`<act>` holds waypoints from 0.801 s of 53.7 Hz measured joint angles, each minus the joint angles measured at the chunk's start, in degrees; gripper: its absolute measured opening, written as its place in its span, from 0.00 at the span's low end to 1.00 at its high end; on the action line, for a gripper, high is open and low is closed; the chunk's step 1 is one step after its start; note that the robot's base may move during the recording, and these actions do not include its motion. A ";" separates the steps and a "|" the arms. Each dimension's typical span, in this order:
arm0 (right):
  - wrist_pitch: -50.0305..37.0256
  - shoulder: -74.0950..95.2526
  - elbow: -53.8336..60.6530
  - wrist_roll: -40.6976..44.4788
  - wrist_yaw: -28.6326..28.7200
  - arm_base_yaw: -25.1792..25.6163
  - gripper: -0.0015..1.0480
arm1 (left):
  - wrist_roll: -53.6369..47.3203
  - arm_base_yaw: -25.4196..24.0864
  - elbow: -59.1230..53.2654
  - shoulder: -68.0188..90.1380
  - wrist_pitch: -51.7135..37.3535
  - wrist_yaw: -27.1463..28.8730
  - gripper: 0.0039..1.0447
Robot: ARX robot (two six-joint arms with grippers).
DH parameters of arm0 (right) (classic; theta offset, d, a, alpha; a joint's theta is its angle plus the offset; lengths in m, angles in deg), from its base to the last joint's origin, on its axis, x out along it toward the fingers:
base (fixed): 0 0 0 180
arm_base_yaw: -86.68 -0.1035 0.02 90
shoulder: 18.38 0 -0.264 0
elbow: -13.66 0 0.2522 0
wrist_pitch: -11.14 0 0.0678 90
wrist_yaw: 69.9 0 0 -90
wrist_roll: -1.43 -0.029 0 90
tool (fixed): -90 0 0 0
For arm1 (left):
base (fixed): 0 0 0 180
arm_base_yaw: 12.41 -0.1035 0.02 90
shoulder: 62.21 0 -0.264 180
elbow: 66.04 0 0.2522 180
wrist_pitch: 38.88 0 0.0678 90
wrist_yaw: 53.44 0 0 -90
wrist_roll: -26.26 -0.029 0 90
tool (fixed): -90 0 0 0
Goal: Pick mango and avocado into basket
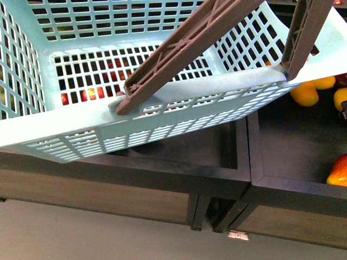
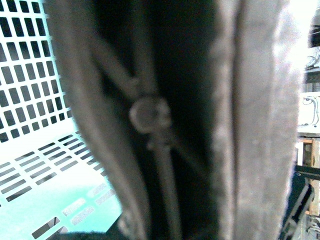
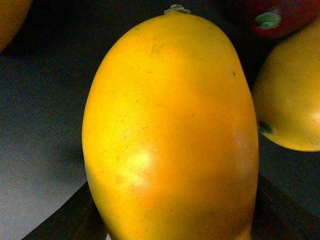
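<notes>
One basket at left, tilted above a dark bin, two handles raised; red fruit glimpsed through the slots. Left pincer out of sight behind one blurred handle; cannot tell its opening. Further right, a second bin with yellow fruit. One mango close up over a dark bin bottom, between right pincer fingers; clamped or loose, cannot tell. Beside it two more yellow ones, one red.
</notes>
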 joint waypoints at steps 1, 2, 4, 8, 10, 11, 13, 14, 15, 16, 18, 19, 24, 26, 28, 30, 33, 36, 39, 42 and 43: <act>-1.62 -1.40 2.12 -0.17 0.83 0.17 0.59 | 0.00 0.00 0.00 0.00 0.00 0.00 0.13; -3.23 -2.86 4.24 -0.42 1.81 0.44 0.59 | 0.00 0.00 0.00 0.00 0.00 0.00 0.13; -6.19 -6.19 8.52 -0.81 3.61 0.94 0.59 | 0.00 0.00 0.00 0.00 0.00 0.00 0.13; -10.64 -12.04 15.23 -1.53 6.08 1.66 0.59 | 0.00 0.00 0.00 0.00 0.00 0.00 0.13; -12.50 -15.23 18.51 -1.99 7.58 2.08 0.59 | -0.02 0.00 0.00 0.00 0.00 0.00 0.13; -13.68 -17.38 20.70 -2.27 8.46 2.34 0.59 | 0.00 0.00 0.00 0.00 0.00 0.00 0.13; -16.11 -21.77 25.07 -2.84 9.94 2.80 0.59 | 0.00 0.00 0.00 0.00 0.00 0.00 0.13; -17.20 -23.98 27.19 -3.23 10.80 3.04 0.59 | 0.00 0.00 0.00 0.00 0.00 0.00 0.13; -18.16 -26.14 29.31 -3.69 11.74 3.23 0.59 | 0.00 0.00 0.00 0.00 0.00 0.02 0.13; -19.10 -28.30 31.41 -4.09 12.68 3.50 0.59 | 0.00 0.00 0.00 0.00 0.00 0.00 0.13; -20.00 -30.45 33.53 -4.72 13.62 3.67 0.59 | 0.00 0.00 0.00 0.00 0.00 0.00 0.13; -20.41 -31.50 34.56 -5.01 14.08 3.76 0.59 | 0.00 0.00 0.00 0.00 0.00 0.00 0.13; -22.01 -37.59 40.35 -6.73 16.87 4.07 0.59 | 0.02 -0.02 0.00 0.00 0.00 0.02 0.13; -22.51 -40.52 43.04 -7.74 18.21 4.11 0.59 | 0.00 -0.02 0.00 0.00 0.00 0.02 0.13; -22.67 -42.42 44.72 -8.33 19.08 4.11 0.59 | -0.02 0.00 0.00 0.00 0.00 0.02 0.13; -22.84 -45.22 47.06 -9.29 20.35 4.07 0.59 | -0.02 0.00 0.00 0.00 0.00 0.02 0.13; -22.86 -47.91 49.18 -10.34 21.68 3.93 0.59 | 0.00 0.00 0.00 0.00 0.00 0.00 0.13; -23.04 -51.47 51.74 -11.41 23.02 3.69 0.59 | 0.00 0.00 0.00 0.00 0.00 0.00 0.13; -23.58 -56.68 54.99 -13.29 25.03 3.10 0.59 | 0.00 0.00 0.00 0.00 0.00 0.00 0.13; -24.04 -60.83 57.22 -14.86 26.34 2.47 0.59 | 0.00 0.00 0.00 0.00 0.00 0.00 0.13; -24.17 -61.61 57.66 -15.15 26.67 2.34 0.59 | 0.00 -0.02 0.00 0.00 0.00 0.00 0.13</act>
